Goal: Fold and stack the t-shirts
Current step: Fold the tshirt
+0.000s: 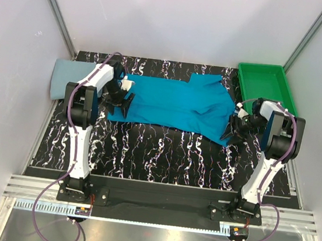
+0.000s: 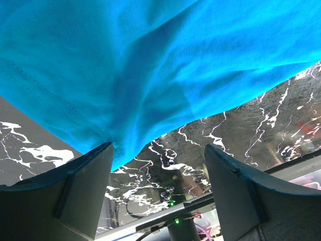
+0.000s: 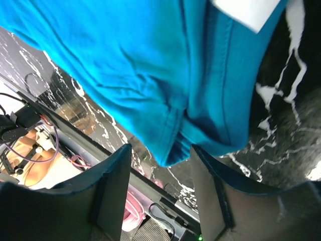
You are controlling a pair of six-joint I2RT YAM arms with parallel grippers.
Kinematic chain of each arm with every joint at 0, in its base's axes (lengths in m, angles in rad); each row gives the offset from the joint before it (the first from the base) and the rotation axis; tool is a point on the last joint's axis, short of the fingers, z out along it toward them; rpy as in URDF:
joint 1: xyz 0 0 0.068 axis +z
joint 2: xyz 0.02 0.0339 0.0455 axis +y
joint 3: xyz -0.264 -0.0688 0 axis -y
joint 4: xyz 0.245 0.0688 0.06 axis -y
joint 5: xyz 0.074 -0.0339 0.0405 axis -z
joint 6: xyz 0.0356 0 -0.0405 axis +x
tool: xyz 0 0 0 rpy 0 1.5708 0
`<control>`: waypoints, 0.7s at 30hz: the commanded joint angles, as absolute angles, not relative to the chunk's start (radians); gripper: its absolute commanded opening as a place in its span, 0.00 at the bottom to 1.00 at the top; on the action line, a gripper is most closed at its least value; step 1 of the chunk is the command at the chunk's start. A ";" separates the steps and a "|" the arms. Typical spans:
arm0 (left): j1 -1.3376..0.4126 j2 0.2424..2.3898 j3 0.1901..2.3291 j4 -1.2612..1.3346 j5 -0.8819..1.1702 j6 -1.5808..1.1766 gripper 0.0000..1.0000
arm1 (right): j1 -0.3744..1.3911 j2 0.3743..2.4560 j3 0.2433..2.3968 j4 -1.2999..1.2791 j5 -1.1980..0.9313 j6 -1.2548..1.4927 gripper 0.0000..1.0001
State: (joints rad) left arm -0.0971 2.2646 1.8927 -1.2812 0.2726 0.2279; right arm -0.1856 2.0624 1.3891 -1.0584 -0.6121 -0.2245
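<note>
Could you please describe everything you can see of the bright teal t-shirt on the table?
The teal t-shirt is soft, wrinkled cloth with stitched hems, lying sideways across the black marbled table, one sleeve pointing to the far side. Its ends lie at the left gripper and right gripper, both open; a corner sits between each pair of fingers, not pinched.

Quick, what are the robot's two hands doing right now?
Left gripper: open, holding nothing.
Right gripper: open, teal t-shirt edge between its jaws.
</note>
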 commanded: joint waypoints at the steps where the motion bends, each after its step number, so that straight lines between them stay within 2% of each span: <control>1: -0.095 2.273 1.913 -1.281 0.253 0.227 0.78 | -0.190 2.077 1.433 -1.029 -0.603 -0.218 0.56; 3: -0.095 2.272 1.908 -1.282 0.245 0.229 0.78 | -0.190 2.082 1.433 -1.028 -0.612 -0.222 0.49; 6: -0.095 2.267 1.902 -1.282 0.244 0.232 0.78 | -0.190 2.083 1.434 -1.045 -0.627 -0.232 0.26; 7: -0.095 2.266 1.899 -1.282 0.244 0.232 0.79 | -0.192 2.076 1.431 -1.048 -0.627 -0.241 0.14; 9: -0.095 2.266 1.899 -1.284 0.236 0.236 0.78 | -0.196 2.063 1.431 -1.068 -0.626 -0.253 0.08; 11: -0.095 2.267 1.899 -1.282 0.232 0.241 0.78 | -0.205 2.053 1.433 -1.077 -0.615 -0.273 0.03; 21: -0.092 2.284 1.902 -1.282 0.206 0.249 0.78 | -0.258 2.031 1.442 -1.126 -0.577 -0.322 0.01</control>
